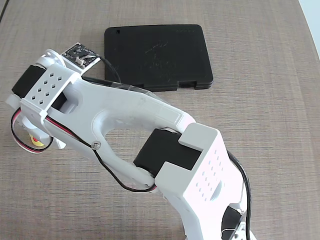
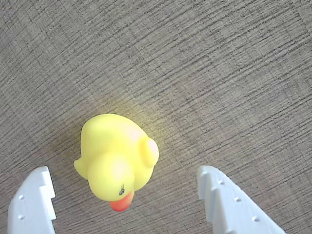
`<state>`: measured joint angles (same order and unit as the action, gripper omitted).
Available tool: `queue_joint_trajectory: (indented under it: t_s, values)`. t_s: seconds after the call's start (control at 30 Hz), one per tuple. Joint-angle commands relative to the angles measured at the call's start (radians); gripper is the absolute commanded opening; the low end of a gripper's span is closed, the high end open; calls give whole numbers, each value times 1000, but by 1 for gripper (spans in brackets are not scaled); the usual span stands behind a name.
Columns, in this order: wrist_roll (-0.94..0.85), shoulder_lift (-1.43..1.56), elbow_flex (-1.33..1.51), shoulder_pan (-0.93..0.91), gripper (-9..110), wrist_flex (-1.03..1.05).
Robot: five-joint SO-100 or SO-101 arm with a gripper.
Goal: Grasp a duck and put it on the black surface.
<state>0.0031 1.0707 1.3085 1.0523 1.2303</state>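
In the wrist view the tiny yellow duck (image 2: 114,158) sits on the wood-grain table, seen from above, with its red-orange beak toward the bottom edge. My gripper (image 2: 123,171) is open, and its white fingers (image 2: 31,200) stand on either side of the duck without touching it. In the fixed view the arm's wrist (image 1: 47,90) covers the gripper, and only a sliver of the yellow duck (image 1: 36,142) shows beneath it at the left. The black case (image 1: 157,55) lies flat at the top centre, to the upper right of the wrist, with nothing on it.
The white arm (image 1: 165,145) runs diagonally from the bottom right to the left. Black and red cables (image 1: 22,142) loop beside the wrist. A small circuit board (image 1: 80,55) sits on the wrist near the case's left edge.
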Motion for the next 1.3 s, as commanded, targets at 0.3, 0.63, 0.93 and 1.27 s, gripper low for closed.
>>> queue_joint_trajectory:
  t_s: [0.3,0.63,0.93,1.27]
  values:
    - [-2,-54,-61,11,30,-11]
    - [8,-64,-124,54,30,-5]
    - [-2,-66,-126,48,20,-11]
    - [-5,-67,-127,43,19,-14]
